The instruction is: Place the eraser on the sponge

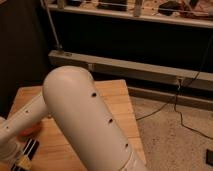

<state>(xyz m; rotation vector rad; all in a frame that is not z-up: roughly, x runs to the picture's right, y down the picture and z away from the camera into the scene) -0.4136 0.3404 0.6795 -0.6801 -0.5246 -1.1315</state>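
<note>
Reaching from the bottom middle of the view out toward 8 o'clock, the robot's thick, smooth white plastic arm (85,115) fills the foreground and hides much of the pale wooden table (117,97) beneath it. Its bulky upper segment rises to a rounded elbow near the centre. From there a slimmer forearm slopes down to the lower-left corner, where the gripper (24,153) sits low over the tabletop, cut off by the frame edge. That gripper is partly open; whether it is pinching something cannot be told.

No eraser can be made out; it may lie under the arm, in the gripper or outside the frame. A small orange patch (29,131) shows on the table just at 12 o'clock from the gripper, tucked against the forearm's underside. It could be the sponge, but too little of it shows to be sure. If it is, the goal lies just beside the tool and any placing move would be short. Neither thing's long axis can be read.

At 3 o'clock from the table a thin black cable (165,107) trails over speckled floor (175,142); at 12 o'clock runs a grey metal rail (140,70).
</note>
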